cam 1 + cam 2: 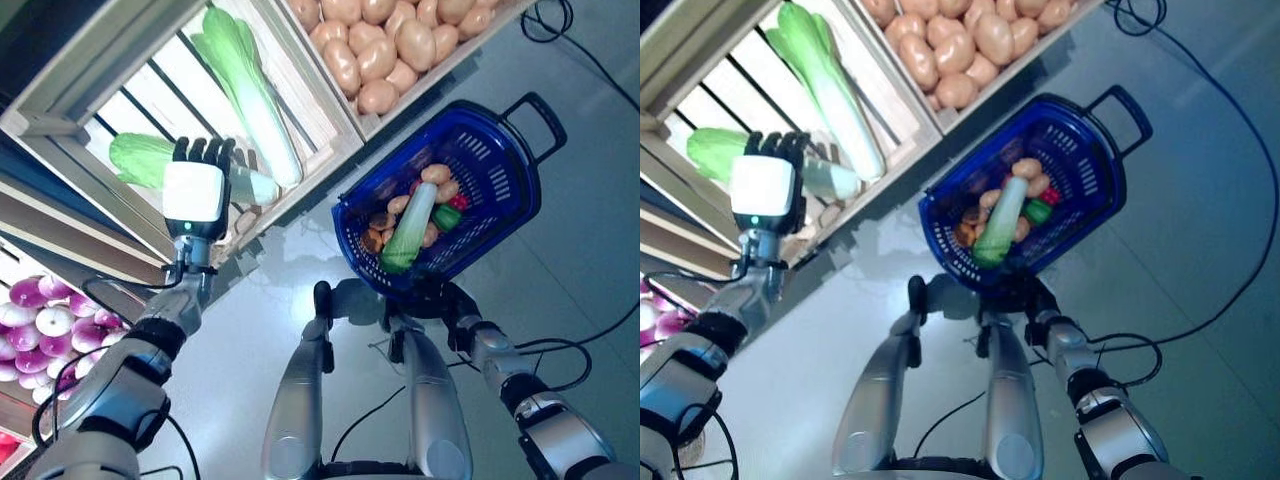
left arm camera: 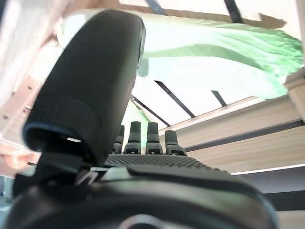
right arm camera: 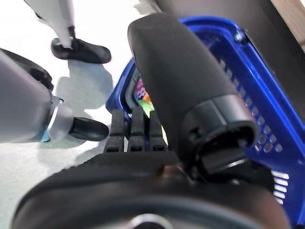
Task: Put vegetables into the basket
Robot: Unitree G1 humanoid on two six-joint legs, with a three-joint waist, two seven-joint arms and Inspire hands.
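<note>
Nearest the robot, the right hand (image 1: 432, 298) sits at the near rim of the blue plastic mesh basket (image 1: 500, 165); its own wrist view shows the fingers (image 3: 131, 131) running toward the basket wall, but whether they curl round the rim I cannot tell. Inside the basket already lie a long pale-green cabbage (image 1: 408, 230), some tan potatoes (image 1: 436, 175) and small red and green pieces.

Further out on the left, the left hand (image 1: 196, 190) reaches into the slatted wooden crate (image 1: 330, 130) with its fingers (image 2: 141, 138) straight and released, tips just at a leafy green-and-white cabbage (image 1: 140, 158) lying across the slats; it grips nothing. A second, longer cabbage (image 1: 250, 85) lies beyond, and a further crate holds piled tan potatoes (image 1: 385, 40). Purple-and-white round vegetables (image 1: 40, 330) fill a lower bin.

The step in hand looks like grasping the nearer cabbage. It would go best by closing round the firm white stalk rather than the floppy leaves, lifting clear of the crate lip, while the basket stays level.
</note>
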